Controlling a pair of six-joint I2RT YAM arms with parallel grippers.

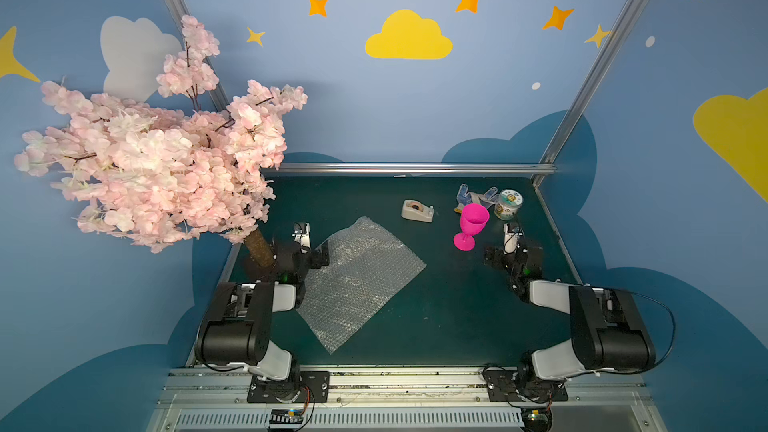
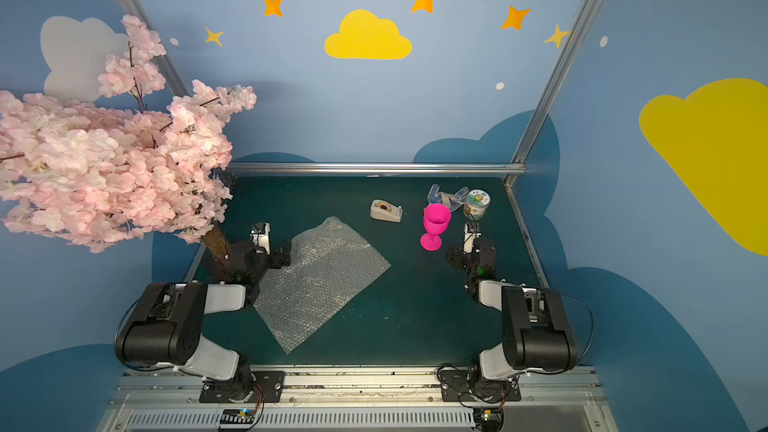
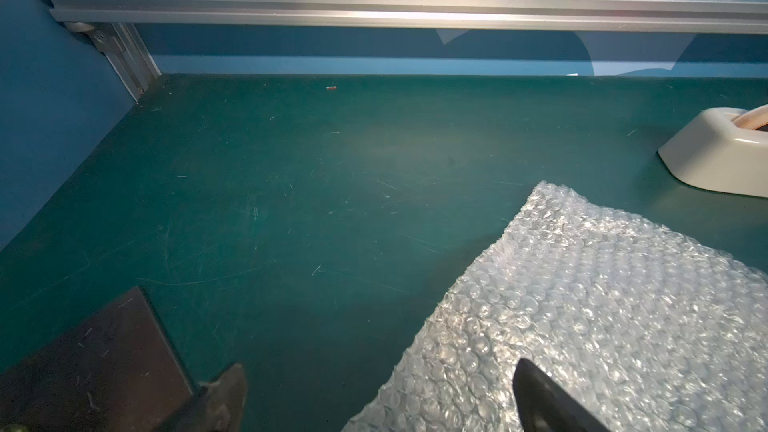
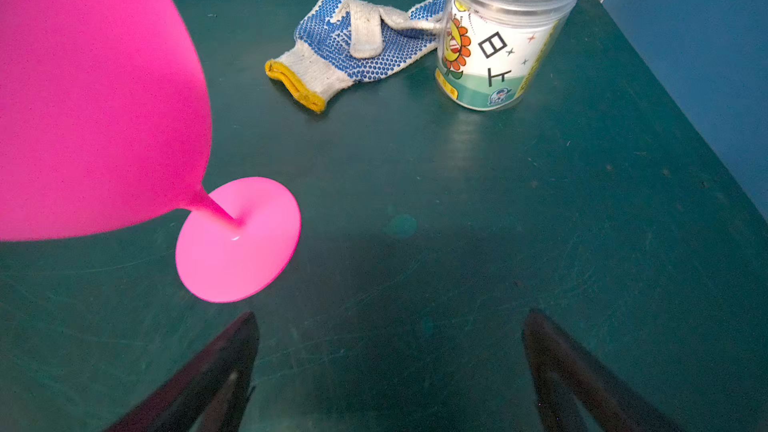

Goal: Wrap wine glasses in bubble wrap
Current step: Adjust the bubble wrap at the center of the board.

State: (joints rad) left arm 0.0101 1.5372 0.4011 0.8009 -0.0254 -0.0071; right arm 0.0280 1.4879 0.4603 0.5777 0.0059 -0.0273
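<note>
The wine glass, a hot-pink goblet, stands upright on the green table at the right. Its bowl and round foot fill one side of the right wrist view. My right gripper is open just beside the foot and holds nothing. The bubble wrap lies flat in the middle of the table. My left gripper is open at the sheet's left edge, one finger over the wrap and one over bare table.
A beige tape dispenser sits behind the sheet. A dotted work glove and a printed can lie behind the goblet. A blossom tree with a dark base plate stands beside my left arm. An aluminium rail bounds the back.
</note>
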